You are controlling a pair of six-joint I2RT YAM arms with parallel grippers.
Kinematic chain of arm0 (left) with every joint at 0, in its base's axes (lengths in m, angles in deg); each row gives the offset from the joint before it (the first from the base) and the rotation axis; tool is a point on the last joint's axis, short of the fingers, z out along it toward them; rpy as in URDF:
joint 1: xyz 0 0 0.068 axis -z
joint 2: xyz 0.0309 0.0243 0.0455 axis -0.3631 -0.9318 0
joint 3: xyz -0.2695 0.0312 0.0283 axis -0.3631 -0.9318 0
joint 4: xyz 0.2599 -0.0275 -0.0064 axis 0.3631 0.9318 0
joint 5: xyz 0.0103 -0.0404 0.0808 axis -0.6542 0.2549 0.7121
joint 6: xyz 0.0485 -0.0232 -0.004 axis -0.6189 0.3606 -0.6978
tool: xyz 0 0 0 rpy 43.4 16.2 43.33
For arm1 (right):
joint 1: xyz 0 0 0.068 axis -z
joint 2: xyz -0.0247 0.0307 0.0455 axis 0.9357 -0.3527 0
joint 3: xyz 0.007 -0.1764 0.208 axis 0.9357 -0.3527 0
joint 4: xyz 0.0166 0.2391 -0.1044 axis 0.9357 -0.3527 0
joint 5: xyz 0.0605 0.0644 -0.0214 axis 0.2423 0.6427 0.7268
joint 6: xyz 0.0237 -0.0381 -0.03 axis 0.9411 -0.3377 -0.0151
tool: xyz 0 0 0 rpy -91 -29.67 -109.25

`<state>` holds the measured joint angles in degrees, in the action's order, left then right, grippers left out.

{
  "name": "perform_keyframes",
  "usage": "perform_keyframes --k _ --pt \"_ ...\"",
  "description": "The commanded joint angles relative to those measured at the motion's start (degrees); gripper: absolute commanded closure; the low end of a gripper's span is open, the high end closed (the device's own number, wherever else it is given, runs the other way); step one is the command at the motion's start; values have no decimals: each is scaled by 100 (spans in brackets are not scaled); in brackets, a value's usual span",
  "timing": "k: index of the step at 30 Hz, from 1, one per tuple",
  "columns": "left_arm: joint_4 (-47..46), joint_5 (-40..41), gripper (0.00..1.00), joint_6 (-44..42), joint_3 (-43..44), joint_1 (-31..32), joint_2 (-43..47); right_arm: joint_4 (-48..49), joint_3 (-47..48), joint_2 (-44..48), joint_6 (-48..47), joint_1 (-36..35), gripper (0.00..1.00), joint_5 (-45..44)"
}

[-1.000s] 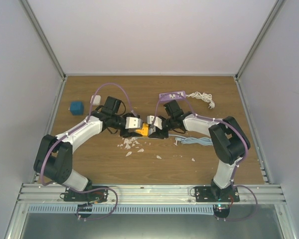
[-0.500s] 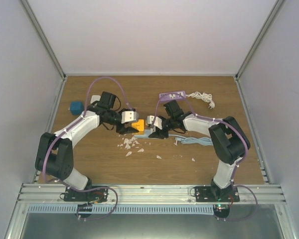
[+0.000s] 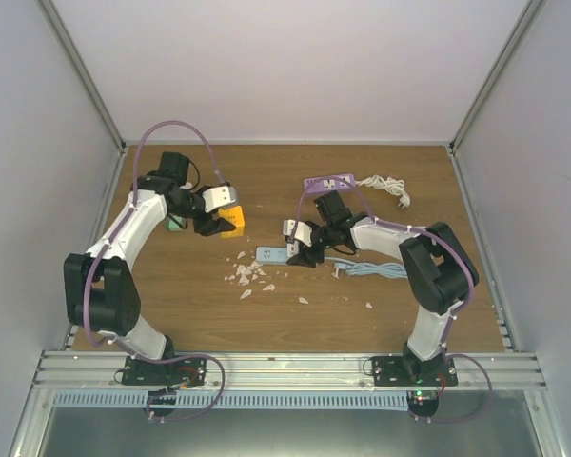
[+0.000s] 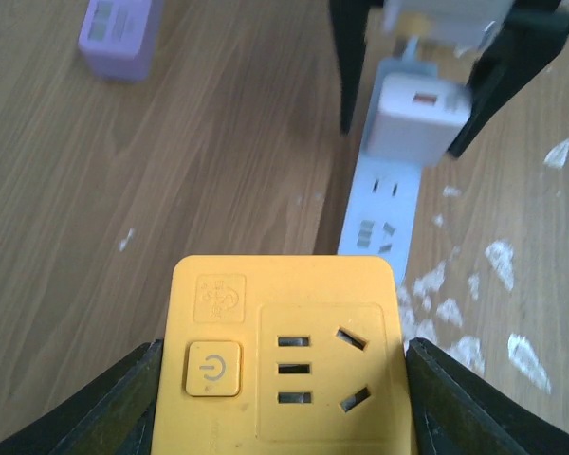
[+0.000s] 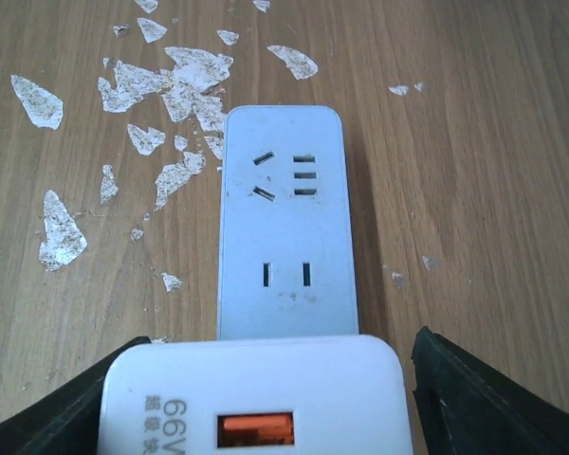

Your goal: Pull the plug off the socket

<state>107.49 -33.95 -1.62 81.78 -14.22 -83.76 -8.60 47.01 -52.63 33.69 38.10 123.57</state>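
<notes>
Yellow plug [image 3: 234, 222] is off the socket strip [image 5: 286, 237] now. A second ago it was sitting on the strip's left end, with both arms meeting over it mid-table. Left gripper [image 4: 283, 417] is carrying it away toward the far-left part of the table [image 3: 409, 314], jaws clamped on its two sides. Left wrist view is showing the plug's face square-on between the fingers, with the strip well apart behind it.

Strip is lying flat on the wood just beside the white flakes [image 5: 161, 76]. Both outlet sets I'm seeing in the right wrist view are empty.

Right gripper [image 3: 300, 249] is sitting over the strip's right end, around the white charger [image 5: 251, 403] plugged in there. Its jaws are widening compared with a second ago. They're standing apart either side of the charger with a sliver of gap, so I'm reading that as letting go of the brace, not gripping.

I'm calling the separation itself done. What's left, as I'm judging it, is parking the plug somewhere on the table and backing both arms off. I'm watching that the right fingers don't drag the strip as they lift.
</notes>
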Motion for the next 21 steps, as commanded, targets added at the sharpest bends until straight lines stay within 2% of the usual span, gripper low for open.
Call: perform_keyframes --k 1,5,9,12,18,21 --pt "1112 769 68 -377 574 -298 -234 -138 123 180 147 13 26 -74" --pt "1743 1196 69 -356 940 -625 -312 -128 104 284 221 6 20 63" --pt "2133 1690 68 -101 1114 -689 -286 -88 99 360 269 7 16 136" --pt "2208 2176 68 194 1142 -689 -269 -97 125 390 267 3 14 151" --pt "2443 3421 67 668 996 -1116 -353 -116 147 521 228 5 12 117" --pt "2472 3800 67 987 978 -1443 -520 -131 120 643 218 9 11 77"
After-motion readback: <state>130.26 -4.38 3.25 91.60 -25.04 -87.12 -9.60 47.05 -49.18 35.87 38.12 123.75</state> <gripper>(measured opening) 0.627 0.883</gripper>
